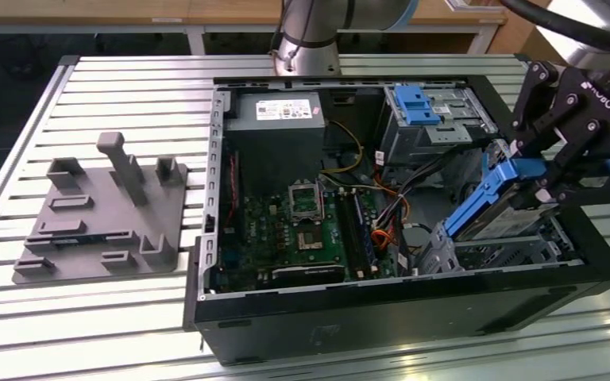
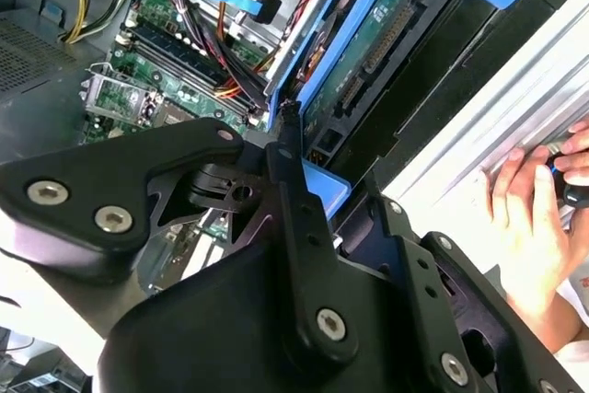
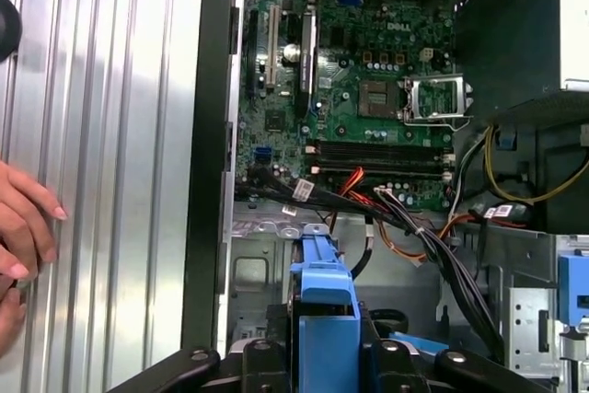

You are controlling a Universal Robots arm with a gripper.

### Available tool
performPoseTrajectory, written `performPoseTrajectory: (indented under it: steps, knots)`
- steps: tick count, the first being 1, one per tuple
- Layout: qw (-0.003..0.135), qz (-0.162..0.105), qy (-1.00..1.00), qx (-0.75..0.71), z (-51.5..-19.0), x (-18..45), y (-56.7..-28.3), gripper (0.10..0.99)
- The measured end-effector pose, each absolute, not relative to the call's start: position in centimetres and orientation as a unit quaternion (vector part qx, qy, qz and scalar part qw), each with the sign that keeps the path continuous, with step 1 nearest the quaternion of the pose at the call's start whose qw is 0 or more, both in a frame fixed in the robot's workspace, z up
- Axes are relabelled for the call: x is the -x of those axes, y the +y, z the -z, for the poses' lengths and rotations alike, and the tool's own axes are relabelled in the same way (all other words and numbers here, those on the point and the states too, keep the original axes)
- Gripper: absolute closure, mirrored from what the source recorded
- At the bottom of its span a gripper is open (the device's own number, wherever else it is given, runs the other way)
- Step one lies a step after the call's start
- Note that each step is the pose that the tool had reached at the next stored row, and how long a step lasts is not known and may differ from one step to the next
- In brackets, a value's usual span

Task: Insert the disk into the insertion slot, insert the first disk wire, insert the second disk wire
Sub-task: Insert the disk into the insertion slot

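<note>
The disk (image 1: 492, 197), a silver drive framed by a bright blue carrier, hangs steeply tilted, its upper end clamped in the pincer (image 1: 549, 184). Its lower end meets the top of the insertion slot (image 1: 501, 252), a perforated silver cage at the exterior view's right.

The mouth of the insertion slot (image 1: 496, 252), at the case's (image 1: 390, 309) near corner on the exterior view's right, is being taken up by the tilted disk (image 1: 488, 200), which the gripper (image 1: 538, 184) is clamping. A bundle of wires (image 1: 390, 208) is crossing the case floor just beside the slot, crowding the side facing the motherboard (image 1: 295, 230). A taller grey bay (image 1: 432, 119) is walling off the side toward the case's far edge. Outside the case wall, a person's hand (image 3: 18, 227) is resting on the slatted table (image 1: 114, 317). A grey fixture plate (image 1: 98, 218) is occupying the table toward the exterior view's left edge, and the strip between it and the case is lying open.
</note>
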State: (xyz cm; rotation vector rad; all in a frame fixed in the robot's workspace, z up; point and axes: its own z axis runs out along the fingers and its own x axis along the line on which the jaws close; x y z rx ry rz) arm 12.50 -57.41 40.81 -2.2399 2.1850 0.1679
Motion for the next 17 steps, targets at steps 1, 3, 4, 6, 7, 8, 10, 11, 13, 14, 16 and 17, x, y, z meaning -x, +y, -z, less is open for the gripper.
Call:
performPoseTrajectory:
  steps: [1, 3, 4, 6, 7, 8, 10, 11, 13, 14, 16, 17]
  knots:
    - [0.004, -0.054, 0.697, 0.715, -40.6, -12.5, -57.4, 0.722]
    - [0.004, -0.054, 0.697, 0.715, -40.3, -12.5, -57.4, 0.722]
    - [0.004, -0.054, 0.697, 0.715, -40.1, -12.5, -57.4, 0.722]
    - [0.004, -0.054, 0.697, 0.715, -39.7, -12.5, -57.4, 0.722]
    - [0.004, -0.054, 0.697, 0.715, -39.5, -12.5, -57.4, 0.722]
    - [0.004, -0.054, 0.697, 0.715, -39.3, -12.5, -57.4, 0.722]
    - [0.004, -0.053, 0.697, 0.715, -39.0, -12.5, -57.4, 0.722]
    - [0.004, -0.053, 0.697, 0.715, -39.0, -12.5, -57.4, 0.722]
    - [0.004, -0.054, 0.697, 0.715, -38.9, -12.6, -57.4, 0.710]
    - [0.004, -0.054, 0.697, 0.715, -38.9, -12.6, -57.4, 0.663]
    - [0.004, -0.054, 0.697, 0.715, -38.9, -12.6, -57.4, 0.663]
    - [0.004, -0.054, 0.697, 0.715, -38.9, -12.6, -57.4, 0.588]
